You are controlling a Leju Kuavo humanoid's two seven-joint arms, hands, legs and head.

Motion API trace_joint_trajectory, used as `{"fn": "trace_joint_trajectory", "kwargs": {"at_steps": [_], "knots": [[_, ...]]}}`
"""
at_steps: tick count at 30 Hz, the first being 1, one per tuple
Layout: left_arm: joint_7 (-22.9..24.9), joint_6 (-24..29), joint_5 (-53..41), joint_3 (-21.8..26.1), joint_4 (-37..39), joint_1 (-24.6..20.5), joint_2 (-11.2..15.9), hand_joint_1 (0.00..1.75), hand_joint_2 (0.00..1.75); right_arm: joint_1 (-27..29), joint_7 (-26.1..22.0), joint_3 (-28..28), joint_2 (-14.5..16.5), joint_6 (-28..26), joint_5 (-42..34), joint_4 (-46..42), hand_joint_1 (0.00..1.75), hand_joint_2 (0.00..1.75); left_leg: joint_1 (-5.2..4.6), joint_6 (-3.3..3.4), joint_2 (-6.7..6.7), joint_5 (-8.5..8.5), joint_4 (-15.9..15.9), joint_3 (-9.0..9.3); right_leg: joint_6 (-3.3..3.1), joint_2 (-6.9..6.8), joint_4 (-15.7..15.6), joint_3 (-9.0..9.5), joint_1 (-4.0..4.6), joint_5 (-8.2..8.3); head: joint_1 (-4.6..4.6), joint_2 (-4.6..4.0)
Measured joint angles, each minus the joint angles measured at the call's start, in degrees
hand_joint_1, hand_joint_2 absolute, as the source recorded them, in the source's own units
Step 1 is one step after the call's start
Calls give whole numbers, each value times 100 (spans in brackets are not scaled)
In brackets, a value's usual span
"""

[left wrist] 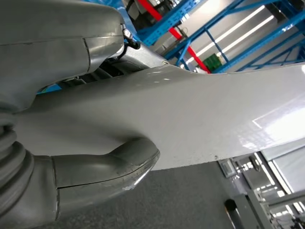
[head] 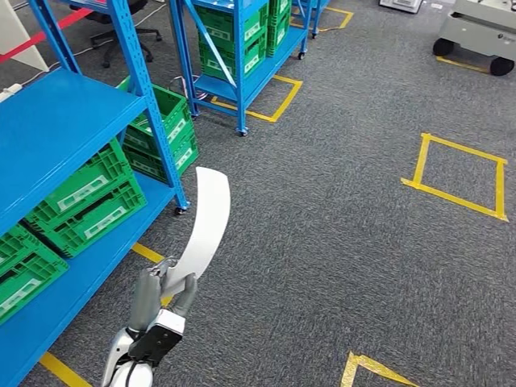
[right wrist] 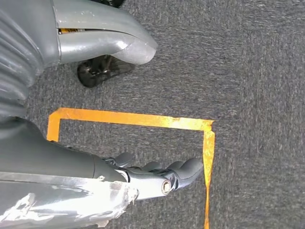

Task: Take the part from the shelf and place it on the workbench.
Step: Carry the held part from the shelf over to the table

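- One white curved part [head: 206,222], clamped in the left hand [head: 160,292].
- Right hand [right wrist: 107,176]: fingers apart, holding nothing.
- Green crates [head: 91,201]: white labels unreadable.

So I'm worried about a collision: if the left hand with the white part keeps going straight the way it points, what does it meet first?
Probably nothing soon: the left hand points the white curved part over bare grey carpet, right of the blue shelf. Depth is unclear.

Bright, even overhead light; glare on the white part [left wrist: 216,114]; sharp frames.
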Motion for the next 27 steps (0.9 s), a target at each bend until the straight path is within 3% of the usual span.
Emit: {"fn": "trace_joint_trajectory", "kwargs": {"at_steps": [2,3,4,5,7,9,10,12,14,15,17,19,20,21,23,24,26,27], "knots": [[4,-44,7,22,-8,40,10,175,175,-47,-50,-15,1,1,74,32,0,175,-7,15,149,8,2,-19,47,-235,787,-337,-8,-401,43,1],[4,-63,9,35,-10,58,16,175,175,-65,-72,-24,0,-1,104,49,0,175,-9,16,229,10,3,-26,64,-274,1101,-455,-18,-524,41,1],[5,-74,11,46,-10,72,19,175,175,-73,-86,-33,-1,-3,131,67,0,175,-9,15,301,11,4,-30,74,-294,1224,-473,-29,-546,42,1],[5,-80,12,57,-10,81,19,175,175,-74,-97,-42,-2,-7,152,85,0,175,-6,12,366,10,4,-29,79,-315,1118,-373,-39,-470,41,1],[5,-84,14,73,-11,85,17,175,175,-79,-110,-50,-8,-12,179,112,0,175,-3,-16,477,2,5,-13,84,-469,357,104,-45,-181,43,1],[5,-87,15,87,-16,84,17,175,175,-107,-121,-52,-13,-13,188,139,0,175,-28,-81,563,-10,12,-2,29,-627,-287,489,-25,-16,33,1],[5,-88,15,91,-20,84,18,175,175,-118,-124,-53,-13,-13,189,152,0,175,-42,-117,602,-7,12,-1,-11,-655,-405,550,-9,-5,29,1],[5,-90,15,94,-26,84,17,175,175,-116,-128,-63,-13,-13,192,172,0,175,-45,-183,674,5,-2,-1,-109,-554,-407,519,13,17,23,0],[5,-90,16,96,-34,83,17,175,175,-111,-130,-75,-17,-14,193,180,0,175,-23,-244,573,-108,113,-52,-194,-452,-436,499,6,54,15,1],[5,-90,17,98,-38,84,19,175,175,-115,-131,-78,-20,-14,194,181,0,175,-15,-263,461,-254,326,-146,-232,-397,-453,494,-3,77,5,1],[6,-91,20,102,-43,98,27,175,175,-125,-134,-80,-23,-17,205,187,0,175,-10,-266,240,-640,1070,-492,-280,-276,-461,463,-2,102,-13,1],[7,-94,27,104,-43,116,39,175,175,-124,-136,-87,-23,-32,222,202,0,175,-15,-252,174,-795,1629,-778,-299,-133,-459,435,12,120,-17,1],[7,-99,29,105,-43,120,45,175,175,-119,-136,-92,-23,-40,230,209,0,175,-17,-240,162,-709,1621,-786,-297,-58,-457,427,17,130,-15,1],[7,-104,31,105,-43,122,49,175,175,-114,-137,-96,-23,-47,236,215,0,175,-18,-224,141,-529,1398,-684,-289,18,-452,423,19,140,-16,0],[7,-110,32,105,-43,119,51,175,175,-110,-137,-103,-23,-54,246,219,0,175,-10,-183,-36,-147,649,-318,-254,159,-422,404,26,154,-16,1],[7,-109,33,105,-43,115,51,175,175,-113,-137,-109,-24,-55,252,220,0,175,-2,-172,-137,-45,343,-178,-232,221,-399,380,27,160,-13,1],[4,-108,54,107,-44,115,50,175,175,-106,-132,-129,-25,-52,285,221,0,175,-8,-149,-245,-16,86,-81,-164,318,-378,319,15,186,-10,2],[2,-108,68,109,-45,116,50,175,175,-95,-127,-146,-25,-46,310,221,0,175,-13,-128,-199,-2,73,-89,-127,367,-388,279,-4,206,-12,2]]}}
